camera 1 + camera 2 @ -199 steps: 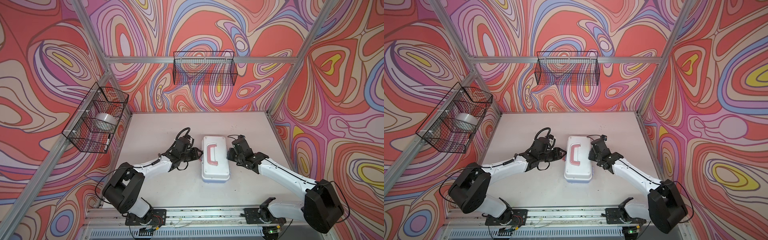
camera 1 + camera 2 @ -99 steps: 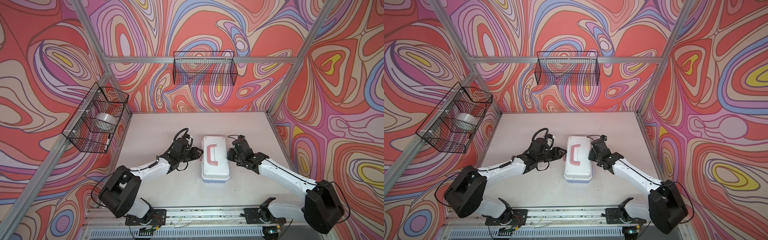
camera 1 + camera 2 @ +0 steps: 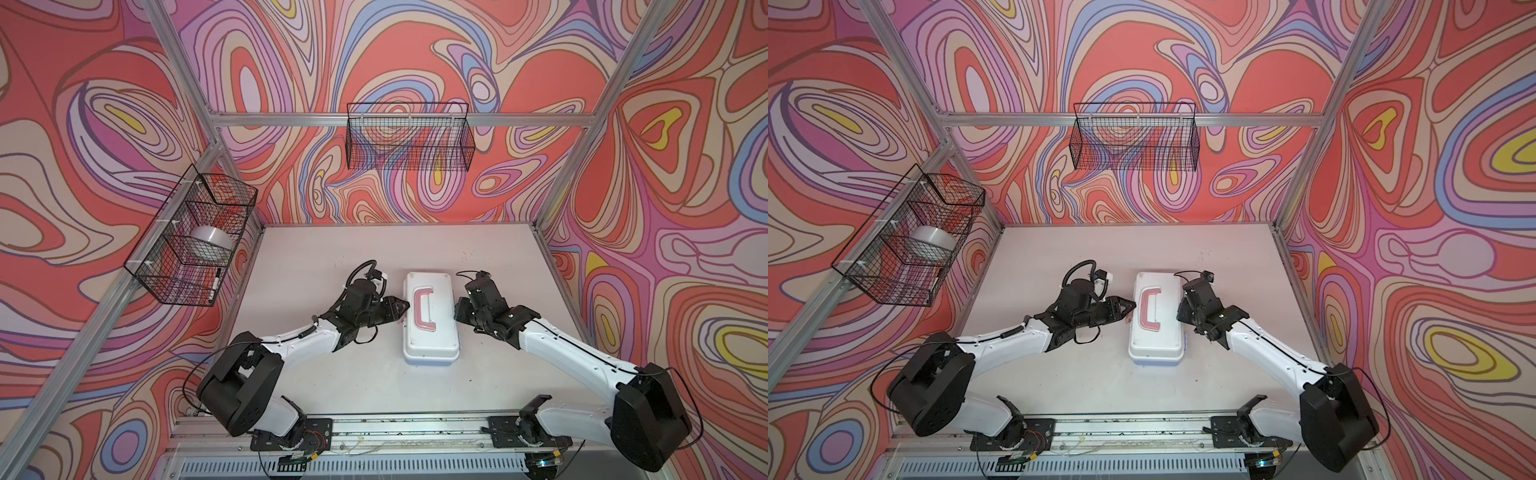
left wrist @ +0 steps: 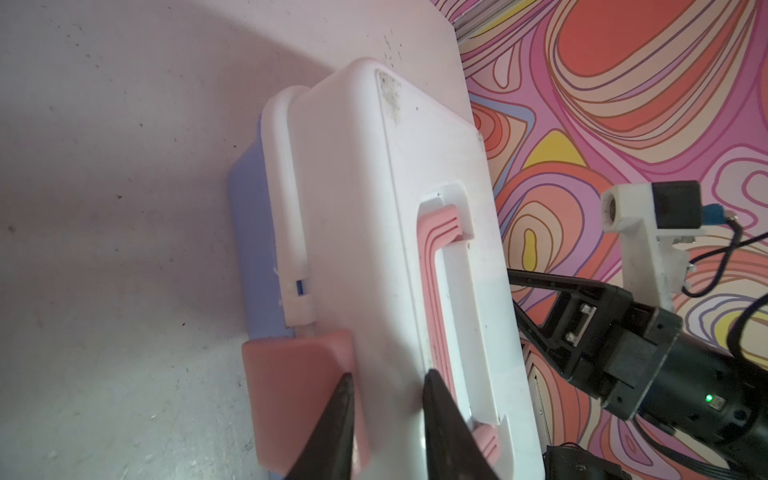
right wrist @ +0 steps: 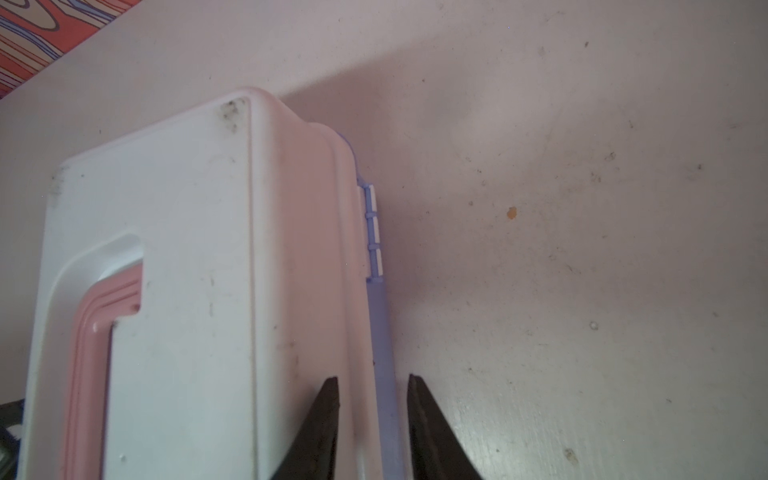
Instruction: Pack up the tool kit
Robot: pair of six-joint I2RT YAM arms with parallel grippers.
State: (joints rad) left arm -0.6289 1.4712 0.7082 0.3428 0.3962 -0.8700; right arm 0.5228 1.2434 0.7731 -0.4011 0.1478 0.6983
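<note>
Kit (image 3: 430, 320): lid down, flat at mid-table between both grippers. Left gripper (image 4: 386, 376) straddled the lid edge at the latch (image 4: 299, 374), right gripper (image 5: 372, 378) the hinge rim; jaws stood narrowly apart, and we could not tell whether they pinched. We judged it best to brace the hinge side and press the latch squarely. Table (image 3: 374, 249) pale and scuffed; basket (image 3: 409, 137) on the swirl-patterned back wall

Closed tool kit (image 3: 432, 332) rests on pale table (image 3: 353, 249).
</note>
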